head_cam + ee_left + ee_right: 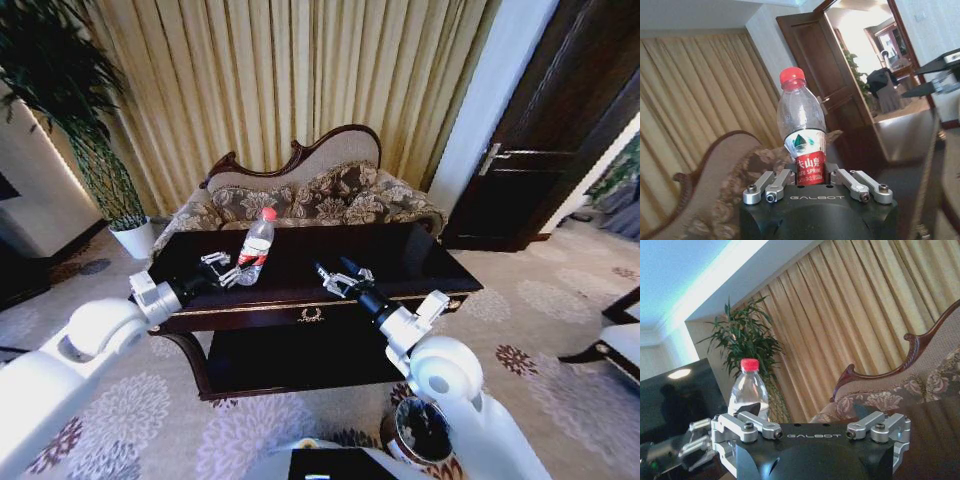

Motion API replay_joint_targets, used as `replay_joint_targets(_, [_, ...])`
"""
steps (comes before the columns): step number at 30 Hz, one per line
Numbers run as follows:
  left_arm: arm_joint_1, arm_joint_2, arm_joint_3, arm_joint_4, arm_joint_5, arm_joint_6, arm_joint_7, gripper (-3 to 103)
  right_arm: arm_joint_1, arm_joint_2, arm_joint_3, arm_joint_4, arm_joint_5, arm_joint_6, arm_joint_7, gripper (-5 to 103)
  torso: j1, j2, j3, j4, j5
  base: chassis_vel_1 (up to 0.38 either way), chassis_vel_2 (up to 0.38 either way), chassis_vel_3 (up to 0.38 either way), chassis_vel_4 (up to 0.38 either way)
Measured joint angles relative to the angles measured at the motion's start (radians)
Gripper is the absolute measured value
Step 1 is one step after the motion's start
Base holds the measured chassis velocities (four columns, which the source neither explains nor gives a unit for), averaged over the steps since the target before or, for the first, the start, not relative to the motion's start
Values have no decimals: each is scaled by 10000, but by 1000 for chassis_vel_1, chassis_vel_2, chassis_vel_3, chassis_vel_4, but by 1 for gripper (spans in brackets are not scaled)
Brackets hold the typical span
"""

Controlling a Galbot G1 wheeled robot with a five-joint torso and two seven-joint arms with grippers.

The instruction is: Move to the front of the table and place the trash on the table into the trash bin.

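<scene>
Nearest the head camera, low at the right: the trash bin (425, 432), round and dark with a black liner, on the patterned carpet (180, 420) beside the robot's own white body. Beyond it, the dark glossy tabletop (400, 255) with gold trim and an emblem on its front. Held in the air above the left part of that tabletop: the clear bottle (256, 245) with red cap and red label. Just beside the bottle, the left tool (222, 270), fingers set to either side of the label and closed on it; in the left wrist view, bottle (802, 135) held between the fingertips (771, 189). Farther right over the tabletop, well apart from the bottle: the right tool (335, 277), fingers apart and holding nothing. Behind the tabletop, a patterned sofa (320, 195) with carved wooden back, then yellow curtains (280, 80); a potted plant (95, 150) at left, a dark door (540, 140) at right.
</scene>
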Motion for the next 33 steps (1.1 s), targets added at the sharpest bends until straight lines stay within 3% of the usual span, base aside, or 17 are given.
replay_joint_targets(2, [-917,84,589,673,3,-312,249,26,-46,-34,74,-89,10,-2,0,100,1,0,1,-1,2,0,0,0,0])
replay_joint_targets(6, [-1390,98,954,923,-71,-412,379,26,-37,-52,89,-136,52,-4,0,100,1,-1,1,-3,0,0,0,0,0])
replay_joint_targets(9, [-2709,91,2551,1173,-367,-498,870,26,183,-113,46,-267,324,-28,0,100,0,0,1,4,2,0,0,0,0])
replay_joint_targets(14, [-4606,-583,4513,1624,-398,-504,1093,26,233,-201,99,-258,430,-35,0,100,1,-1,1,-5,2,0,0,0,0])
replay_joint_targets(19, [-5873,-1161,5675,1889,-392,-452,1105,26,260,-276,191,-310,436,-35,0,100,1,0,1,-1,4,0,0,0,0])
replay_joint_targets(27, [-7022,-2118,6919,1979,-402,113,699,26,569,-118,247,-1020,355,18,1,100,1,-1,1,-1,4,0,0,0,0])
replay_joint_targets(33, [-7311,-2393,7364,2002,-427,264,497,26,755,80,325,-1572,114,181,1,100,0,-1,0,0,4,0,0,0,0])
